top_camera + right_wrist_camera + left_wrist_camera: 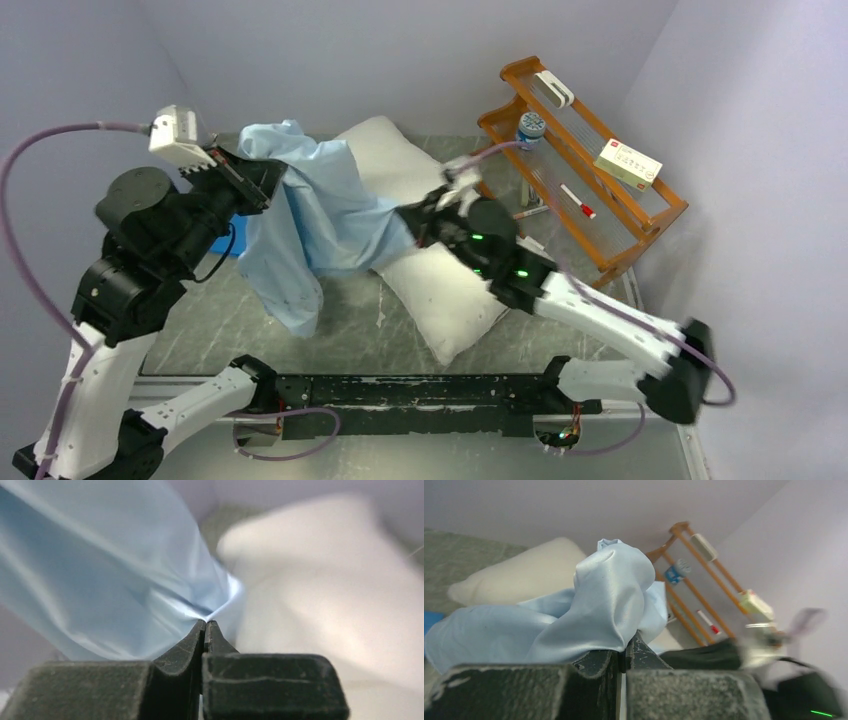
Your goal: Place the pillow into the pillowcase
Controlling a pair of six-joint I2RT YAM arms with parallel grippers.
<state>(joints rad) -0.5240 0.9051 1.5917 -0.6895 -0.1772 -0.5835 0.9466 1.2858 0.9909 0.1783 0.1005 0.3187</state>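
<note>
One camera looks down from above and behind both arms (600,310) over the whole surface (360,330). Wrist cameras sit very close behind the left gripper (622,655) and right gripper (205,630), both facing the pillowcase (609,595) and pillow (524,575).

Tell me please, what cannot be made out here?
- Top view: the middle of the pillow is hidden by the pillowcase and the right arm.
- Right wrist view: the pillow is blurred.
- Left wrist view: the right arm is blurred.
- Top view: the print on the box is too small.
- No view shows the pillowcase's opening.
</note>
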